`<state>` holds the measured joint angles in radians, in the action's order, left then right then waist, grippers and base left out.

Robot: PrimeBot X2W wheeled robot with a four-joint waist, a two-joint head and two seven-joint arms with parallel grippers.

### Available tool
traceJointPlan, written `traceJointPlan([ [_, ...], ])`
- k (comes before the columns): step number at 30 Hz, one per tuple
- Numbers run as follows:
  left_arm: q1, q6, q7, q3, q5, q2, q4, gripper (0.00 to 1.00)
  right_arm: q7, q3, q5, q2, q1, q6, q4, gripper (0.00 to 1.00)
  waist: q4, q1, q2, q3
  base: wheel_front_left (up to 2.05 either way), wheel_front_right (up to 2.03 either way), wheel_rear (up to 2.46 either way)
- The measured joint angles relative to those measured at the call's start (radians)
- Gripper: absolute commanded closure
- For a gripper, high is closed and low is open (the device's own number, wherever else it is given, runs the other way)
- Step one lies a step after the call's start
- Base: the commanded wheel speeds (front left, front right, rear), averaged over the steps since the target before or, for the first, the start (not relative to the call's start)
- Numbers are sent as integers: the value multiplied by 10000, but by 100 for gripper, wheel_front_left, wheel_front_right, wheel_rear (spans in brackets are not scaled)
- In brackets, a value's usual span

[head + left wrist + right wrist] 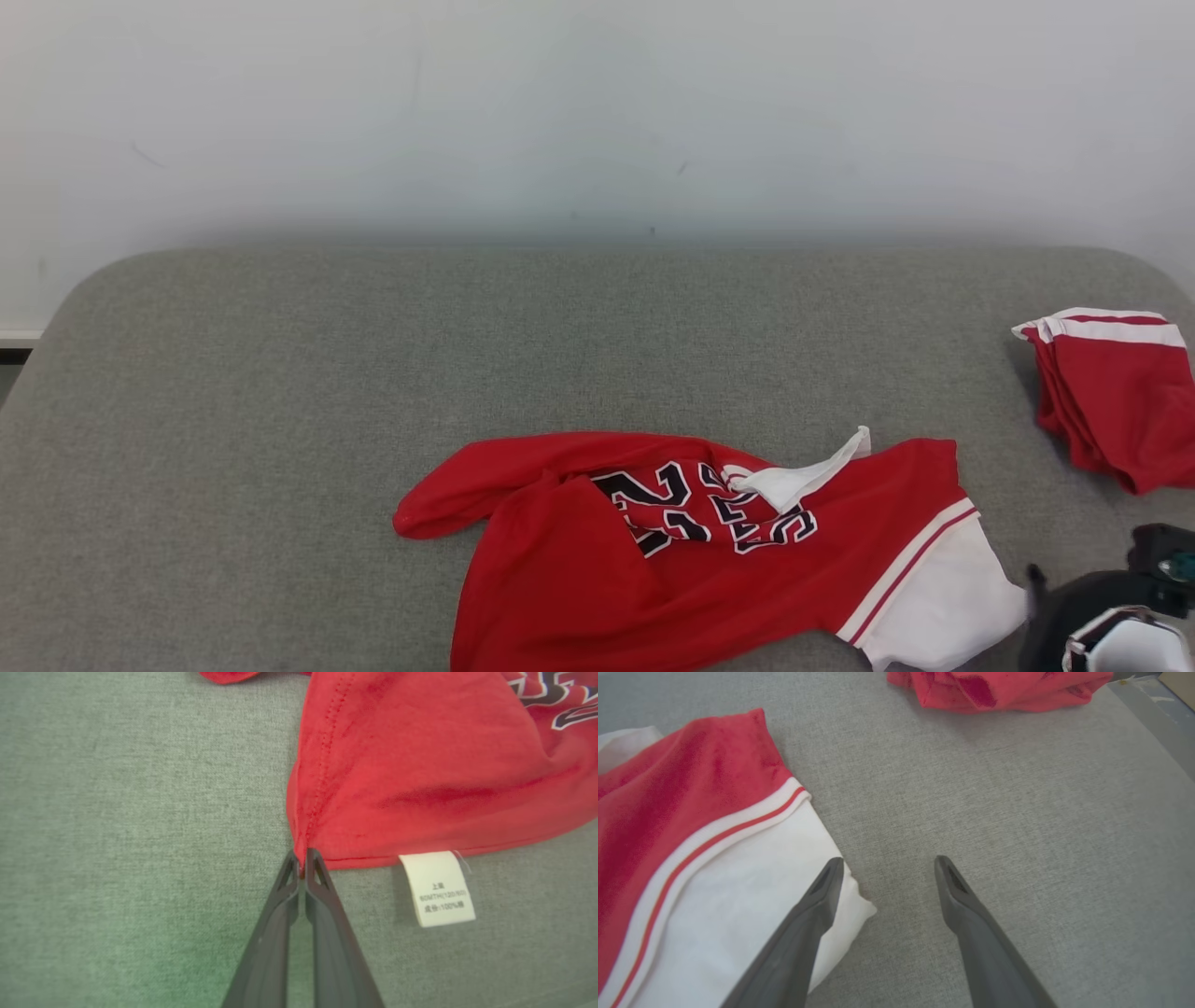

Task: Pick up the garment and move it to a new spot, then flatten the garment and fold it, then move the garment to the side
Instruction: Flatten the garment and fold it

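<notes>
Garment [597,588] lower edge cut off; left gripper [302,859] clamps hem corner; label [439,889] blurred.

Garments: two. Red jersey [653,560], red bundle [1120,401]. One label [438,889].

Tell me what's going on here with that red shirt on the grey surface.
The robot is handling a red jersey that lies crumpled on the grey padded surface. Its left gripper is shut on a corner of the jersey's hem, close to the white care label. Its right gripper is open, at the edge of the jersey's white sleeve, holding nothing. A second red garment sits apart at the right.
</notes>
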<state>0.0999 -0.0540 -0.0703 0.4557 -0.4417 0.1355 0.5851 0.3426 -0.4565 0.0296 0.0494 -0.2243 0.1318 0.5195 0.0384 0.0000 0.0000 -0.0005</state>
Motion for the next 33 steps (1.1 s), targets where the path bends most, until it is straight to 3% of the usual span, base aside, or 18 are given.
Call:
traceJointPlan([
  [7, -102, -75, -81, -27, -174, 4, 33, 100, 512, -215, -274, 2, 792, 0, -1091, 0, -28, -1, 0, -166, 0, 0, 0],
  [15, -174, -161, -163, -50, -280, 8, -15, 100, 1576, 483, -798, 12, 1482, 0, -2115, 0, -253, -1, 0, -166, 0, 0, 0],
  [25, -12, -153, -146, 96, -280, 17, -109, 100, 1492, 874, -606, 6, 705, 0, -1198, 0, -16, -1, 0, 104, 0, 0, 0],
  [33, 220, -86, -105, 215, -280, -17, -150, 100, 1442, 541, -98, 12, 126, 0, -240, 0, 334, 0, 0, 370, 0, 0, 0],
])
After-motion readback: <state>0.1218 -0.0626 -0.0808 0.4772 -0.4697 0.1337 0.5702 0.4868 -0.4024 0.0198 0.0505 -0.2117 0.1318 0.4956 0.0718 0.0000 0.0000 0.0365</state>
